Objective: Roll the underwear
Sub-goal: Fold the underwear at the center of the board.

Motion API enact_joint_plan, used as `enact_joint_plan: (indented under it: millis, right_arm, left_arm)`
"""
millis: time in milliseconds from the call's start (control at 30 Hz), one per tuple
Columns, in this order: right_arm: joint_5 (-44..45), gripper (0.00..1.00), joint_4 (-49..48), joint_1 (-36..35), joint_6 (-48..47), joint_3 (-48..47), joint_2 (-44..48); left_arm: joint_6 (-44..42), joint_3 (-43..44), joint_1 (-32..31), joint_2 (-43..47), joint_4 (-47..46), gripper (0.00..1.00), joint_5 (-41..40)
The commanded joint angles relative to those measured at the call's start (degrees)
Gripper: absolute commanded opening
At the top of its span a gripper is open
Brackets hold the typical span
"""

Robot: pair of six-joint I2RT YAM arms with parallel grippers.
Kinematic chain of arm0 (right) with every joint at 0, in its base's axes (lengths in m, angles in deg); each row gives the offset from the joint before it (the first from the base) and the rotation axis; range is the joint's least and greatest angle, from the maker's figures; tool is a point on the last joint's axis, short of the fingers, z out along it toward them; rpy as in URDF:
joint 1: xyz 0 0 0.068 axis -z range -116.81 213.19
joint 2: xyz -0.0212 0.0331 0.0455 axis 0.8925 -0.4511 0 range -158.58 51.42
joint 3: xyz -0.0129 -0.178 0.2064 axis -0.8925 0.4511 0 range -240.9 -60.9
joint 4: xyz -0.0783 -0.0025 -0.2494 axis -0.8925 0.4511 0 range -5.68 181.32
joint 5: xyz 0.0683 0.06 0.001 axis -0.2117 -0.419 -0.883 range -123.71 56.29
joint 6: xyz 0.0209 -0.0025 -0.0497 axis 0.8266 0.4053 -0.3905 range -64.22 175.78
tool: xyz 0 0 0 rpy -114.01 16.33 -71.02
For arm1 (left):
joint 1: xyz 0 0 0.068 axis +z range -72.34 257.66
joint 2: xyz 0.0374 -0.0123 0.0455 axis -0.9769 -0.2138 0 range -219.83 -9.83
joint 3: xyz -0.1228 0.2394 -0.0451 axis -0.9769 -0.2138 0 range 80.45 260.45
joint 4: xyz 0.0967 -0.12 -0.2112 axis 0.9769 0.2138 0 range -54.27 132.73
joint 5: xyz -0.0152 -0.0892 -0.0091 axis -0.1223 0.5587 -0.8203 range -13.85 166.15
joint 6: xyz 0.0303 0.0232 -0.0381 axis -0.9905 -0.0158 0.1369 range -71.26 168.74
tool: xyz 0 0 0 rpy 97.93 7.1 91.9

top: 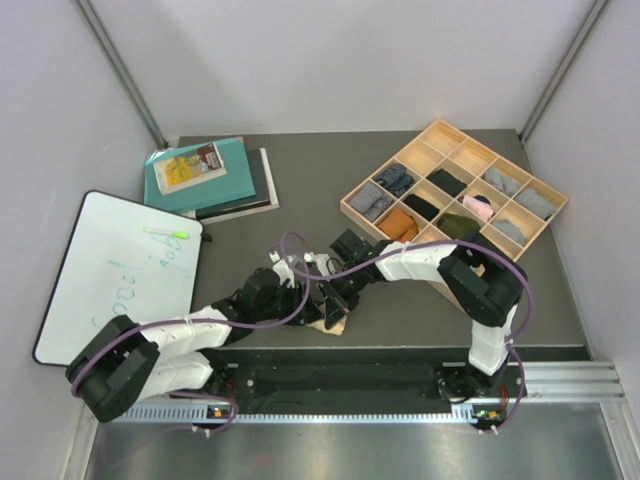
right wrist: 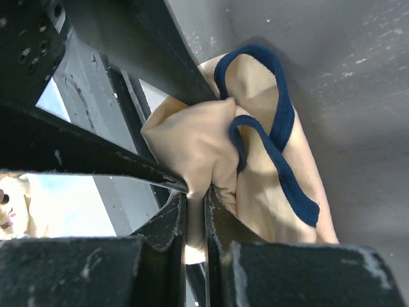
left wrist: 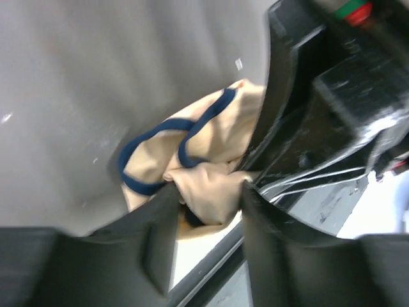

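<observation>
I hold the briefs with my right claw, and my left is just closing on them, at the near middle of the bench, where my two arms meet. So neither arm is nearer; the cloth is between them.

My left claw is still closing on a thick, bunched fold, and the fingers stand apart with the cloth between them. My right claw is almost fully closed and pinches a thin fold.

From the right claw, the rest of the briefs runs away forward and a little to the right, with the navy edging looping on that far side. I judge that this line, from my pinch out to the edging, is the long axis along which the roll must go.

Much is hidden. In the top view my arms cover nearly all the cloth, and only a beige corner shows. The left wrist view is blurred, and the other arm fills its right part. I cannot tell if the bunch rests on the bench or hangs just above it, nor how many layers are folded inside.
</observation>
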Motion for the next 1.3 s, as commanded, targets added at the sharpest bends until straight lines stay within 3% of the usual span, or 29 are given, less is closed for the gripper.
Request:
enact_joint_plan:
  millis: [0,100,167,200,267,400,533,767,1000,1267]
  right_arm:
    - [0.5,0.01,-2.5,-0.5,-0.8,0.5,-0.6]
    - [1.4,0.16,-3.3,-0.5,0.3,1.4,1.3]
    - [2.6,0.31,-3.7,-0.5,1.3,2.2,2.5]
    - [3.1,0.36,-3.9,-0.1,1.6,2.5,3.7]
    - [3.7,0.50,-4.7,0.4,3.1,4.0,5.7]
    - [7.9,0.62,-4.6,1.3,4.7,6.8,11.7]
    - [12.8,0.84,-5.2,1.3,8.0,11.5,20.6]
    - [22.5,0.89,-12.7,1.3,17.2,20.3,29.9]
    - [24.8,0.88,-21.0,1.3,19.9,24.3,27.1]
    - [25.0,0.73,-24.3,1.3,21.4,25.0,22.5]
  left_arm:
    - [1.1,-1.2,-0.6,-1.2,-13.3,0.39,-1.9]
    - [1.7,-2.2,-1.0,-2.1,-16.0,0.19,-1.5]
    - [1.8,-2.1,-1.0,-2.9,-16.0,0.03,-1.4]
    - [1.8,-1.8,-1.0,-3.1,-14.9,0.00,-1.4]
    - [1.8,-0.7,-1.1,-3.9,-12.7,0.00,-2.2]
    - [1.9,1.6,-1.0,-5.8,-7.1,0.00,-3.4]
    - [1.9,4.2,-1.1,-8.6,-4.0,0.00,-3.7]
    - [1.8,7.3,-1.1,-12.0,-0.4,0.00,-3.4]
    - [2.7,9.1,-1.1,-13.8,2.5,0.00,-4.6]
    - [3.1,9.2,-1.0,-14.1,2.4,0.00,-4.2]
